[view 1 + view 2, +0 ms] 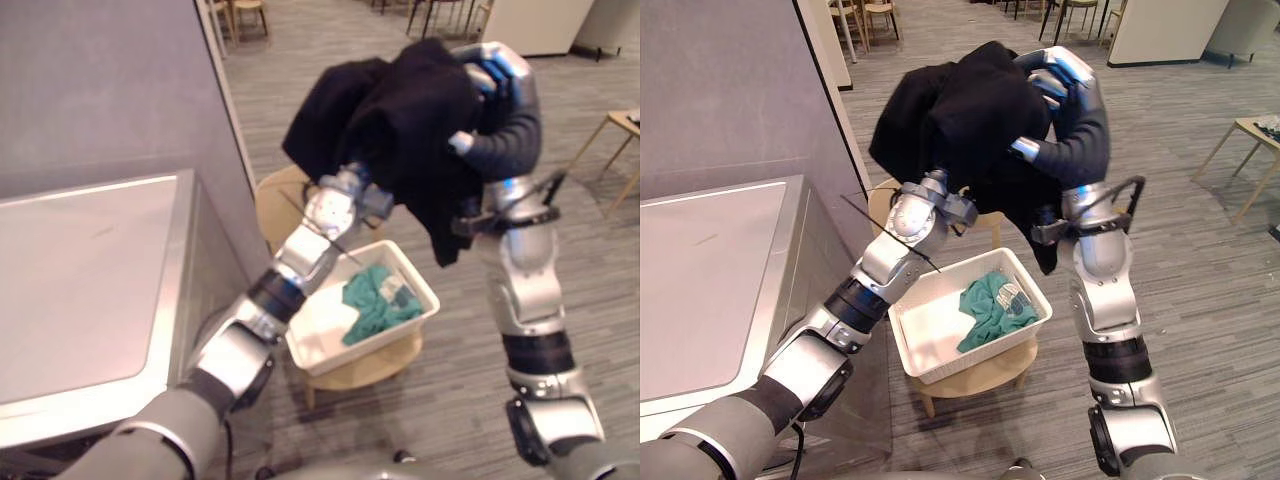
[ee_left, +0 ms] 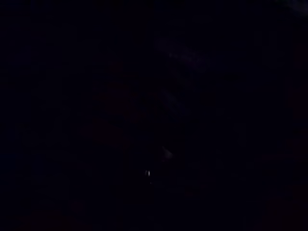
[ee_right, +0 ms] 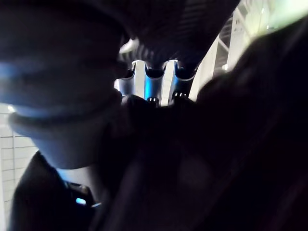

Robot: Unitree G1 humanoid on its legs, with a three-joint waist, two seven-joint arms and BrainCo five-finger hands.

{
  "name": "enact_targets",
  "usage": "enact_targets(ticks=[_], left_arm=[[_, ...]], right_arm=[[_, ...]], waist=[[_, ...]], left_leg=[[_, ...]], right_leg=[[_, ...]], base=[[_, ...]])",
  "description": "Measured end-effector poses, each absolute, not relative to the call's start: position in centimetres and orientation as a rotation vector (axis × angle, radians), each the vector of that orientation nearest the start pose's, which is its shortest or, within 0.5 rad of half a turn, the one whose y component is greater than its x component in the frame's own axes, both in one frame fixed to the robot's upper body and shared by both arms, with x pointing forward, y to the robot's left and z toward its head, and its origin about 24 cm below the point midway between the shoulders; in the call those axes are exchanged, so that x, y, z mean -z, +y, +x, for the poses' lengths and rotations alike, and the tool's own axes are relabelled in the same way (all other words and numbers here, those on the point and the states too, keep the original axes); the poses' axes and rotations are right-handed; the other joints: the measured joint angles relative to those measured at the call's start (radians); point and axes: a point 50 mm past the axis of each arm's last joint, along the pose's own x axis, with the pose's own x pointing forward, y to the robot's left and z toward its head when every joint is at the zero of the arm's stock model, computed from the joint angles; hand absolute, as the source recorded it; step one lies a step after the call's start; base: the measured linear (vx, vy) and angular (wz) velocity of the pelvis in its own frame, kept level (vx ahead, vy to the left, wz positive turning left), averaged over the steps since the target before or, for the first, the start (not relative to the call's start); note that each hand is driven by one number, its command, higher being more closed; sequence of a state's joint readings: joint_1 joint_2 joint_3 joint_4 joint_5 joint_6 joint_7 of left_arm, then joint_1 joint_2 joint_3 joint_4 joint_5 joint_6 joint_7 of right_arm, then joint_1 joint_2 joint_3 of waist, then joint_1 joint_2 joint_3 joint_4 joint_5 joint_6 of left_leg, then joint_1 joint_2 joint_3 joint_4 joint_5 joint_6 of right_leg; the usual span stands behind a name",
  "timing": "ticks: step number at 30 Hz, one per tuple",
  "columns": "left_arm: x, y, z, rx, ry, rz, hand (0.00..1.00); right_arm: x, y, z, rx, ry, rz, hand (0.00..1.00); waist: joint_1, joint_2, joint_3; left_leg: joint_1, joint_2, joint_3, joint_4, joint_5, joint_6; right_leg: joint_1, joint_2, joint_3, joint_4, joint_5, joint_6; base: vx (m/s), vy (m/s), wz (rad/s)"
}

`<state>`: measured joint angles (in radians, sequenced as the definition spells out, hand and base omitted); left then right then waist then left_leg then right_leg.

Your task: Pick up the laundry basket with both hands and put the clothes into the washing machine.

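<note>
step: moving clothes, basket not lifted | black garment (image 1: 400,120) high above white laundry basket (image 1: 318,325); green cloth (image 1: 375,300) in basket | right hand (image 1: 493,68) opening on garment; left hand buried in it, grip cannot be told | next: probably swing garment left of basket to washing machine (image 1: 90,270)

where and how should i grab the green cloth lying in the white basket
Pinch the raised, bunched folds in the middle of the green cloth, coming straight down from above. It lies crumpled in the right end of the white basket, whose upright walls block a sideways approach.
</note>
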<state>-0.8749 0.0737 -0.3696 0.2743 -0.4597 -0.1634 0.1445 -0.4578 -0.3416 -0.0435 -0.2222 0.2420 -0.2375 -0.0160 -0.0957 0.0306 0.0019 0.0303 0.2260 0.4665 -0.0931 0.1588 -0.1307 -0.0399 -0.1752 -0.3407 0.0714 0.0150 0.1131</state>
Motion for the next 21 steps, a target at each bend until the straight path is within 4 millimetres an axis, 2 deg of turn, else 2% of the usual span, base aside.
enact_targets(ticks=[1, 2, 4, 6, 8, 9, 11, 12, 14, 17, 21], left_arm=[[-23.9, 3.1, 33.6, 0.452, -0.593, -0.244, 1.0], [-24.2, 5.4, 33.6, 0.389, -0.641, -0.241, 1.0], [-24.3, 7.4, 33.6, 0.331, -0.673, -0.233, 1.0], [-23.6, 11.2, 33.4, 0.214, -0.694, -0.223, 1.0], [-22.5, 13.8, 33.1, 0.127, -0.681, -0.227, 1.0], [-22.1, 14.4, 33.0, 0.106, -0.676, -0.23, 1.0], [-20.9, 16.4, 31.8, 0.037, -0.675, -0.242, 1.0], [-20.7, 16.8, 31.6, 0.023, -0.677, -0.245, 1.0], [-20.1, 17.8, 30.5, -0.01, -0.682, -0.248, 1.0], [-19.7, 18.1, 29.1, -0.008, -0.703, -0.248, 1.0], [-18.2, 18.0, 25.9, -0.025, -0.724, -0.321, 1.0]], right_arm=[[-23.5, -18.3, 27.5, -0.076, -0.876, -0.076, 0.0], [-21.9, -20.7, 27.0, 0.024, -0.809, -0.088, 0.0], [-20.8, -22.4, 26.4, 0.095, -0.766, -0.102, 0.0], [-19.2, -24.9, 25.1, 0.203, -0.706, -0.12, 0.0], [-17.6, -26.3, 24.0, 0.276, -0.657, -0.108, 0.0], [-17.1, -26.5, 23.7, 0.293, -0.64, -0.104, 0.0], [-14.8, -26.8, 22.4, 0.333, -0.56, -0.072, 0.0], [-14.1, -26.8, 22.1, 0.343, -0.537, -0.062, 0.0], [-11.5, -26.5, 20.8, 0.385, -0.443, -0.008, 0.0], [-8.5, -26.1, 19.4, 0.427, -0.329, 0.046, 0.0], [-2.5, -24.4, 17.2, 0.46, -0.074, 0.147, 0.0]], waist=[[0.0, 0.0, 0.0], [0.0, 0.0, 0.0], [-0.001, 0.0, 0.0], [-0.003, 0.0, 0.0], [-0.004, 0.001, 0.0], [-0.005, 0.001, 0.0], [-0.004, 0.001, 0.0], [-0.003, 0.001, 0.0], [-0.004, 0.001, -0.001], [-0.004, 0.003, -0.002], [-0.003, 0.016, -0.005]], left_leg=[[0.0, 0.0, 0.0, 0.0, 0.0, 0.0], [-0.001, 0.0, 0.0, 0.0, 0.0, 0.0], [-0.001, 0.0, 0.0, 0.0, 0.0, 0.0], [0.0, 0.0, 0.001, 0.0, 0.0, -0.001], [0.0, 0.0, 0.002, 0.0, -0.001, -0.001], [0.0, 0.0, 0.002, 0.0, -0.002, -0.002], [0.0, 0.0, 0.003, 0.0, -0.004, -0.004], [0.0, 0.0, 0.003, 0.0, -0.004, -0.005], [-0.001, -0.001, 0.003, 0.0, -0.004, -0.005], [-0.001, -0.001, 0.002, 0.0, -0.004, -0.005], [-0.001, -0.001, 0.0, 0.0, -0.011, -0.006]], right_leg=[[0.0, 0.0, 0.0, 0.0, 0.0, 0.0], [0.0, 0.0, 0.0, -0.001, 0.0, 0.0], [-0.001, 0.0, 0.001, -0.002, 0.0, 0.0], [-0.001, 0.001, 0.004, -0.003, 0.0, 0.001], [-0.003, 0.001, 0.006, -0.003, 0.001, 0.001], [-0.003, 0.001, 0.006, -0.003, 0.001, 0.001], [-0.007, 0.001, 0.011, -0.003, 0.001, 0.001], [-0.008, 0.001, 0.011, -0.003, 0.001, 0.002], [-0.009, 0.0, 0.012, -0.003, 0.001, 0.002], [-0.009, -0.001, 0.012, -0.003, 0.001, 0.002], [-0.008, -0.001, 0.011, -0.004, 0.0, 0.003]], base=[[0.0, 0.0, 0.0], [0.0, 0.0, 0.0], [0.0, 0.0, 0.0], [0.0, 0.0, 0.0], [0.01, 0.003, -0.02], [0.03, 0.008, -0.03], [0.03, 0.009, -0.05], [0.03, 0.009, -0.03], [0.0, 0.0, 0.0], [0.0, 0.0, 0.0], [0.0, 0.0, 0.0]])
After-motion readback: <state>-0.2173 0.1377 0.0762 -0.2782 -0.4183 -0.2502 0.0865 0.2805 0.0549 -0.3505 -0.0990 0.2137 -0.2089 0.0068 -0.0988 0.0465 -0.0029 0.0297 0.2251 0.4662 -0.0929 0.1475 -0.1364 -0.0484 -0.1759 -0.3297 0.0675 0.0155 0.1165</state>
